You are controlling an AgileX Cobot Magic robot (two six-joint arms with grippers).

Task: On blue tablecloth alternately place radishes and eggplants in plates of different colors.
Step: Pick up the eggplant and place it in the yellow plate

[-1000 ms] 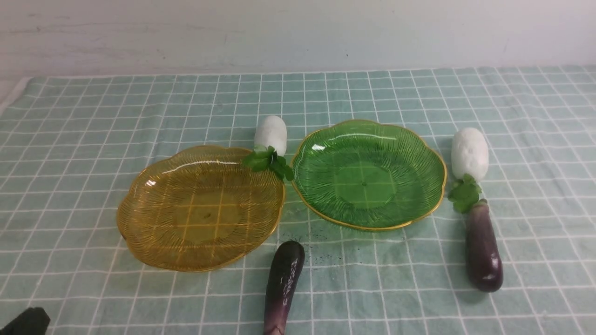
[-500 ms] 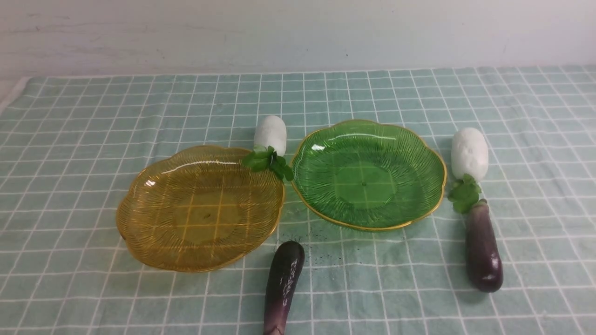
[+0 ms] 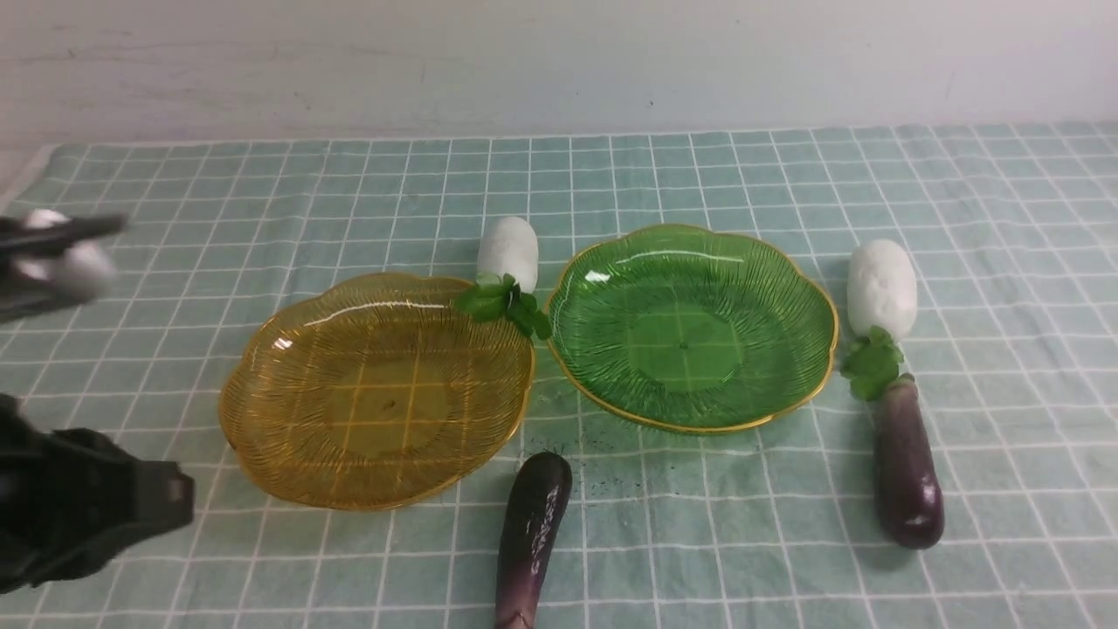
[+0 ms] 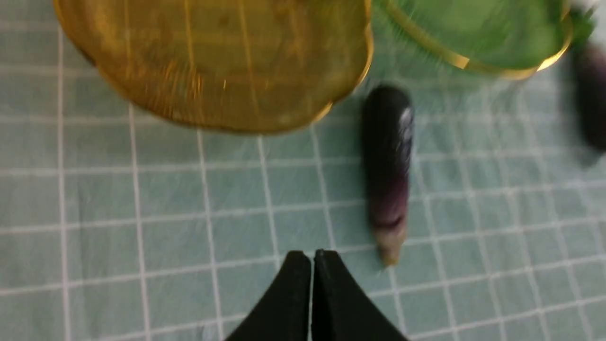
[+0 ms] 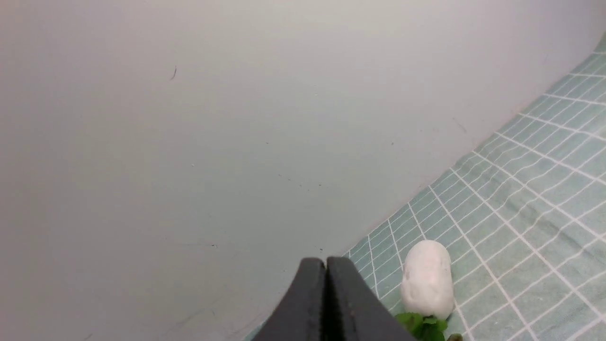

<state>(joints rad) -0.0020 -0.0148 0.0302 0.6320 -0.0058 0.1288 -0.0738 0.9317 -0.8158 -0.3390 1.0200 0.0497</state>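
Wall (image 3: pixel 559 61): pale, plain, behind the table's far edge.
Blue tablecloth (image 3: pixel 175 192): covers the whole table, white grid; all task items lie on it.
Amber plate (image 3: pixel 288 419): left of centre; we see the grid through its base. Its right rim is just beside the green one.
Green plate (image 3: pixel 699 262): right of centre, a bit farther back; grid shows through too.
Left arm (image 3: pixel 83 507): dark bulk at near-left corner w/ a blurred grey part above it. Well apart from the amber plate; hides cloth only.
Right eggplant (image 3: pixel 907 467): right of green plate, stem end pointing away, touching right radish's leaves.
Slim eggplant (image 3: pixel 531 533): near side, in front of the gap betw. plates, dark end just beside the amber rim.
Right radish (image 3: pixel 881 288): just off the green rim, leaves toward us.
Centre radish (image 3: pixel 508 249): behind the gap betw. plates; leaves overlap amber plate's far-right rim.
Dark specks (image 3: pixel 603 476): on cloth by slim eggplant.
Left gripper (image 4: pixel 312 255): fingers pressed together; wrist view puts tips over cloth, near slim eggplant's pale stem end, apart from it.
Right gripper (image 5: pixel 325 263): fingers pressed together, aimed at the wall; right radish shows beside it.
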